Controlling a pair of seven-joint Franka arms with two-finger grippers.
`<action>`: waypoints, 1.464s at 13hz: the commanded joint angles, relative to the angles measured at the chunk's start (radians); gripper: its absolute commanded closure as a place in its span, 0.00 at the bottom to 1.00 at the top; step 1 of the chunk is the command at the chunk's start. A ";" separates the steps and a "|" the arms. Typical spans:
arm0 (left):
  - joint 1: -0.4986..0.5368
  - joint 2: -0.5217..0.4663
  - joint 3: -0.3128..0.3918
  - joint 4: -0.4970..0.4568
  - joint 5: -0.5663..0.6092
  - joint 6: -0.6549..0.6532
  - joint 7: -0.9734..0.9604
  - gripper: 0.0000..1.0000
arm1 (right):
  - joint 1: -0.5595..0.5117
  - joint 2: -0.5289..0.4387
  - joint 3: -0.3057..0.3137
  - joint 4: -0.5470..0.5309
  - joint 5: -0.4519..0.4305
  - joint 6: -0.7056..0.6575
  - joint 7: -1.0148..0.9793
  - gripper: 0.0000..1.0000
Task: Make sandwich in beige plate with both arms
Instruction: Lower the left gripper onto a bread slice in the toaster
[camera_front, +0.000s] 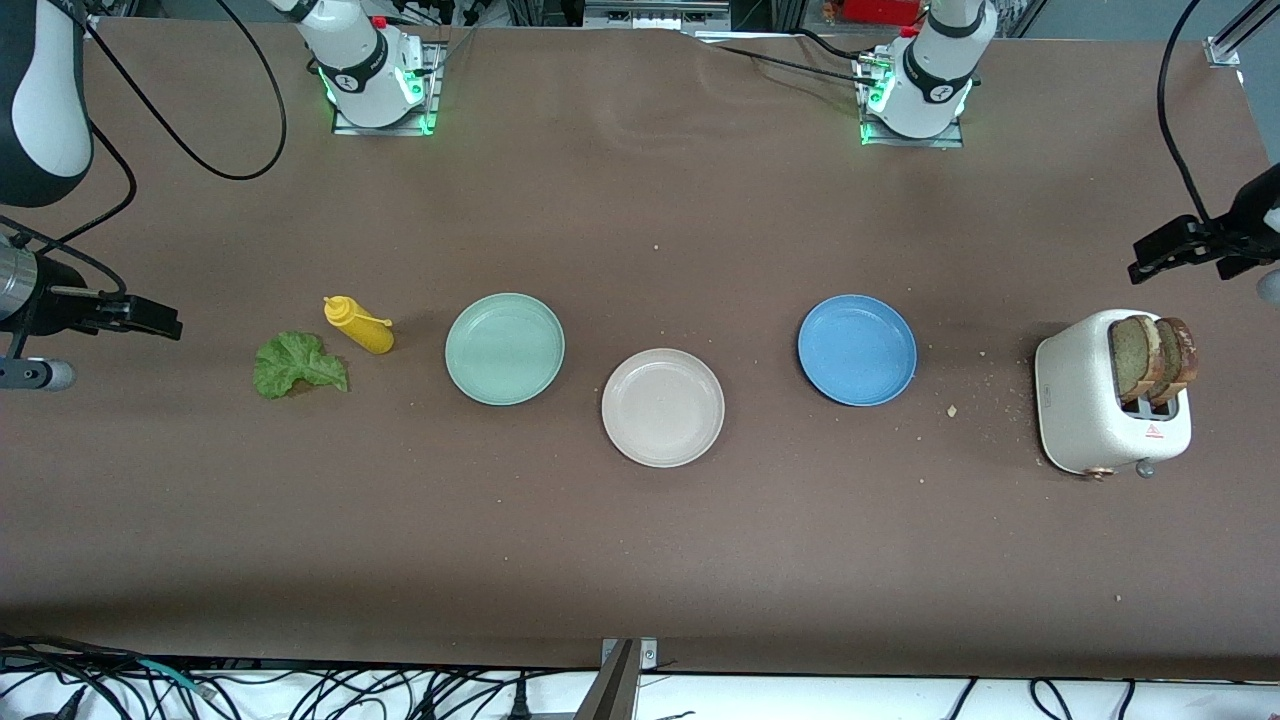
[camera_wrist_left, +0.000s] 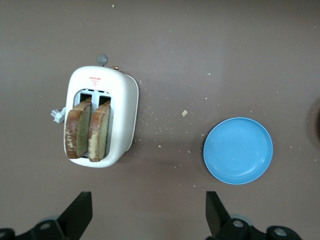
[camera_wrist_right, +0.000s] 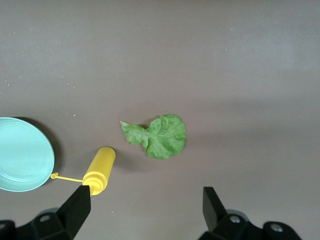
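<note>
The left claw (camera_wrist_left: 146, 215) hangs in the air with its two black fingers (camera_wrist_left: 79, 212) spread wide and nothing between them, up over the left arm's end of the surface (camera_front: 640, 540). Under it stands a white toaster (camera_wrist_left: 122, 115), and two slices of brown bread (camera_wrist_left: 90, 131) stick up out of its slots, side by side. Crumbs lie scattered on the brown surface between the toaster and a blue plate (camera_wrist_left: 238, 150), which is bare.

The right claw (camera_wrist_right: 145, 212) also hangs in the air, fingers (camera_wrist_right: 80, 207) spread apart and holding nothing, over the right arm's end of the surface. Below it lies a ruffled green lettuce leaf (camera_wrist_right: 157, 136), flat on the surface. Just beside the leaf, toward the plates, a yellow squeeze bottle (camera_wrist_right: 99, 171) stands upright, with its nozzle pointing up. Next along is a mint-green plate (camera_wrist_right: 25, 154), close to the bottle but apart from it.

The beige plate (camera_front: 662, 407) sits in the middle of the surface, between the mint-green plate and the blue plate and a little nearer to the front camera than both. It holds nothing. The bread is in the toaster and the lettuce is on the surface, so no part of the sandwich is on the beige plate. Both arms are drawn out to the ends of the surface, well apart from the three plates.
</note>
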 joint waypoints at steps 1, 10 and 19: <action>0.035 0.035 -0.006 0.017 0.026 0.019 0.055 0.00 | -0.009 -0.016 0.009 -0.019 0.000 0.006 0.009 0.01; 0.101 0.150 -0.006 -0.003 0.028 0.141 0.098 0.00 | -0.010 -0.016 0.009 -0.019 0.000 0.006 0.006 0.01; 0.127 0.166 0.012 -0.268 0.026 0.479 0.141 0.00 | -0.015 -0.016 0.003 -0.021 0.001 0.006 -0.004 0.01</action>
